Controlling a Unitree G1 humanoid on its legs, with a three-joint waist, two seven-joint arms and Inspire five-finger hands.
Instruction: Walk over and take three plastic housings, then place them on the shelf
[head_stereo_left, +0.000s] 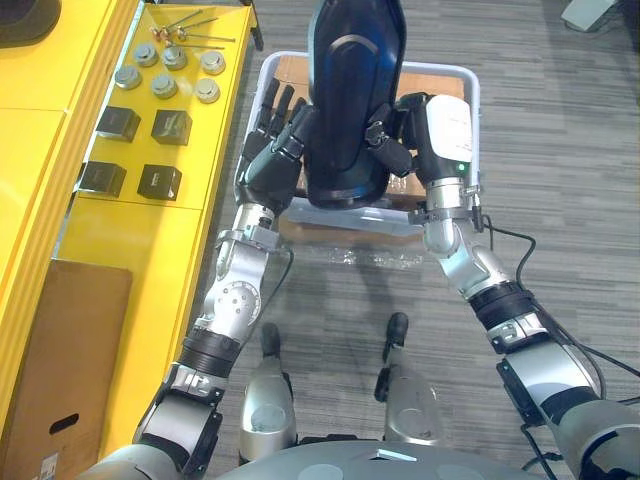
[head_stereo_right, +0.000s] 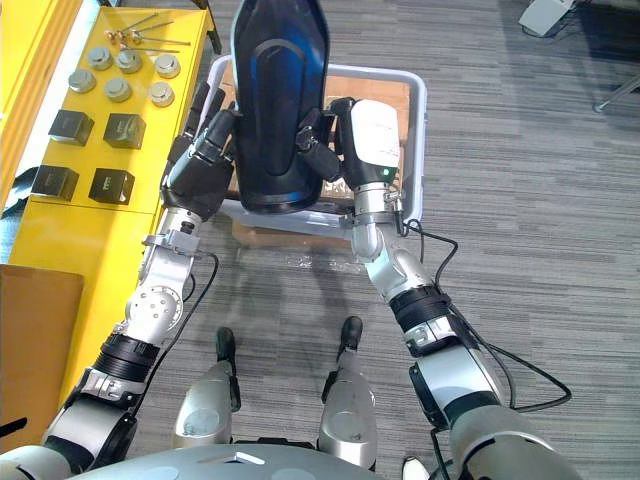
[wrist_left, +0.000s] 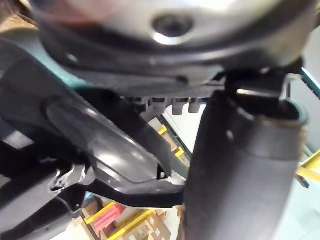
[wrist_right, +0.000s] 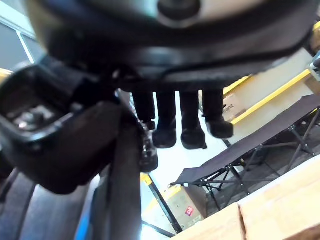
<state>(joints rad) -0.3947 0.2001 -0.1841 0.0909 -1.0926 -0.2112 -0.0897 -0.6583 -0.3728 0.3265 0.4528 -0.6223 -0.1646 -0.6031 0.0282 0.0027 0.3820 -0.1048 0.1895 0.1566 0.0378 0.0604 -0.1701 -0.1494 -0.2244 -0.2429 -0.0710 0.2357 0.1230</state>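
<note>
The right hand holds an upright dark plastic housing (head_stereo_right: 280, 110) above a pale crate (head_stereo_right: 420, 150). The left hand (head_stereo_right: 205, 150) is open at its side and the right hand (head_stereo_right: 330, 145) curls on it, beside a yellow shelf (head_stereo_right: 60, 230).

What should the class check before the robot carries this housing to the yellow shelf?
1. Housing gripped from both sides: not ok; the left hand is open at one side, and the right hand curls round the other.
2. Housing clear of the bin rim: cannot tell from above.
3. Bare spot on the yellow shelf: ok, nearer the robot than the black boxes.
4. Three housings taken: not ok; one is held.
5. Shelf side: ok; it lies on the robot's left.
</note>
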